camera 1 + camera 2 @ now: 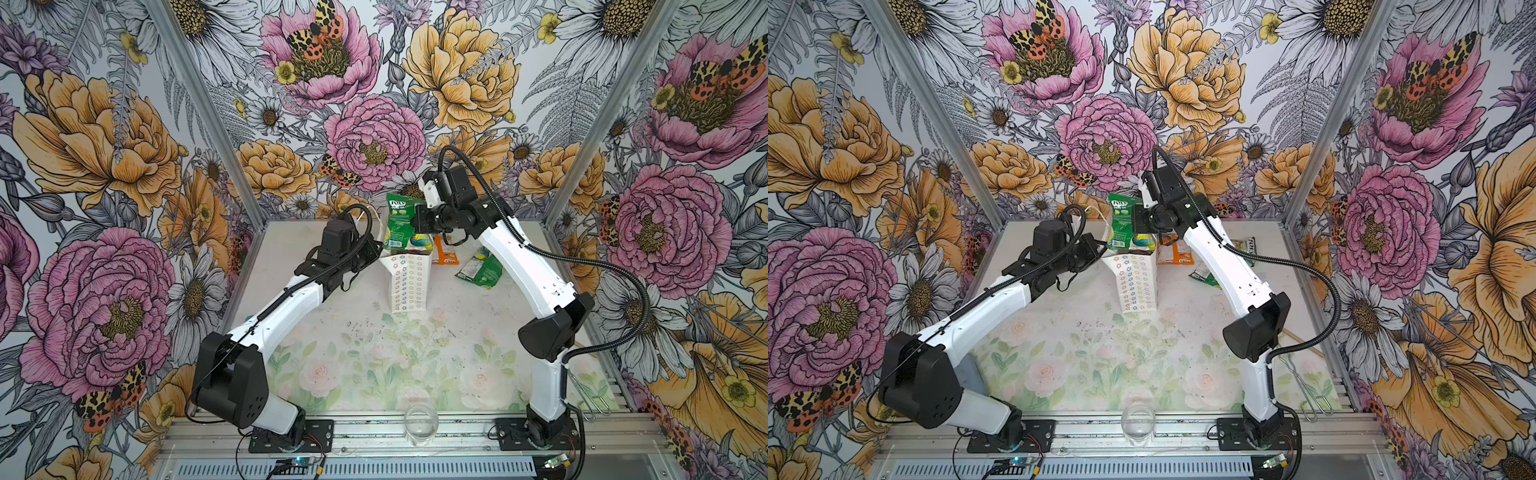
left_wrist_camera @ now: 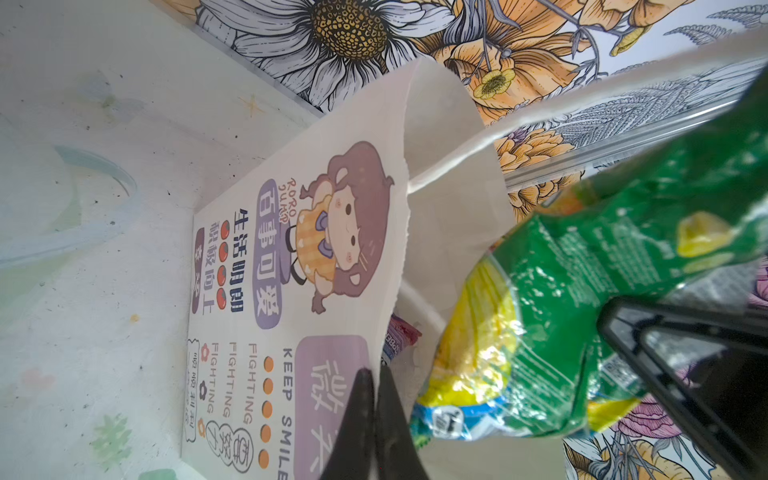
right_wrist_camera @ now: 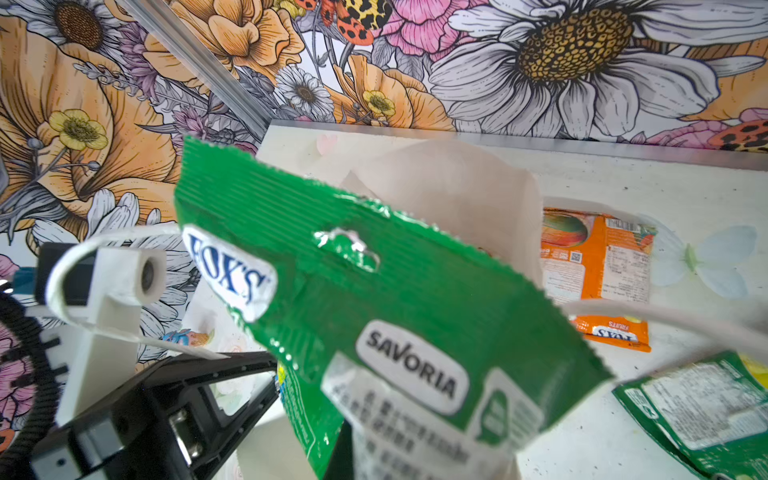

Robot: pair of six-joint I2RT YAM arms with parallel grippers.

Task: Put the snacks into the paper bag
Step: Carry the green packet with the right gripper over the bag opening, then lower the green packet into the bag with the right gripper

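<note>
The white paper bag [image 1: 409, 286] with flower outlines stands upright mid-table. My left gripper [image 2: 374, 399] is shut on the bag's rim wall [image 2: 386, 257], at the bag's left side [image 1: 377, 249]. My right gripper [image 1: 415, 226] is shut on a green FOX'S snack packet [image 1: 400, 224], which hangs over the bag's open mouth [image 3: 457, 199], its lower end at the rim. A purple-red packet [image 2: 401, 332] shows inside the bag. On the table right of the bag lie an orange packet [image 3: 598, 270] and another green packet [image 3: 706, 411].
A clear glass [image 1: 421, 424] stands at the front edge by the rail. Wire tongs [image 1: 590, 399] and a wooden stick [image 1: 1302, 343] lie front right. One more packet [image 1: 1246, 245] peeks out behind the right arm. Flowered walls close three sides.
</note>
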